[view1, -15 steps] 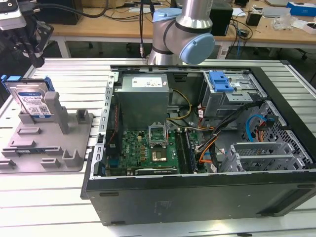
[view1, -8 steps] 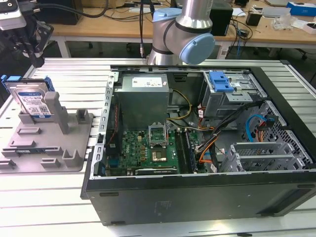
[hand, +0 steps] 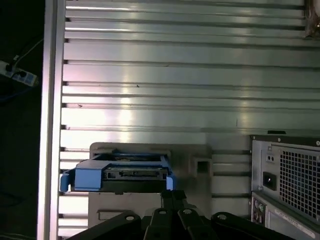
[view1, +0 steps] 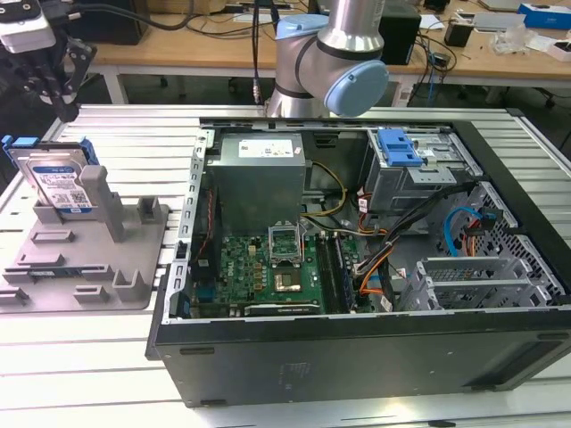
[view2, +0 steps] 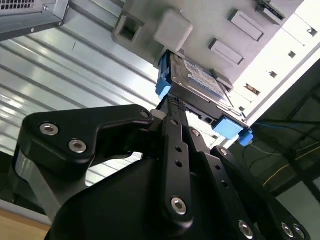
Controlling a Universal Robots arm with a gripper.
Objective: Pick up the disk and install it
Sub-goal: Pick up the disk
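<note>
The claw (view1: 68, 111) is hovering above the disk (view1: 61, 185), with a gap showing between them in the exterior view. Its black fingers (view2: 172, 150) are lying clenched together at the tips, and nothing is sitting between them. In the second wrist view the claw (view2: 170, 105) is pointing at the near edge of the disk (view2: 200, 80), close to its blue bracket (view2: 162, 82). In the first wrist view the claw (hand: 173, 195) is aiming toward the disk (hand: 132, 173), whose connector edge is facing the camera.

The disk is standing on edge just below the claw, tilted and leaning in a slot of a grey holder (view1: 98, 267). Its white-and-blue label is facing the exterior view's front. The holder is resting on the ribbed metal worktop (view1: 125, 134), directly under the claw.

An open computer case (view1: 357, 357) is lying on the worktop well apart from the claw, toward the exterior view's right. Inside it a grey power supply box (view1: 263, 174), a green circuit board (view1: 268, 272) and a metal drive cage with a blue latch (view1: 399, 147) are showing. The arm's grey and light-blue joints (view1: 343, 62) are rising behind the case.
</note>
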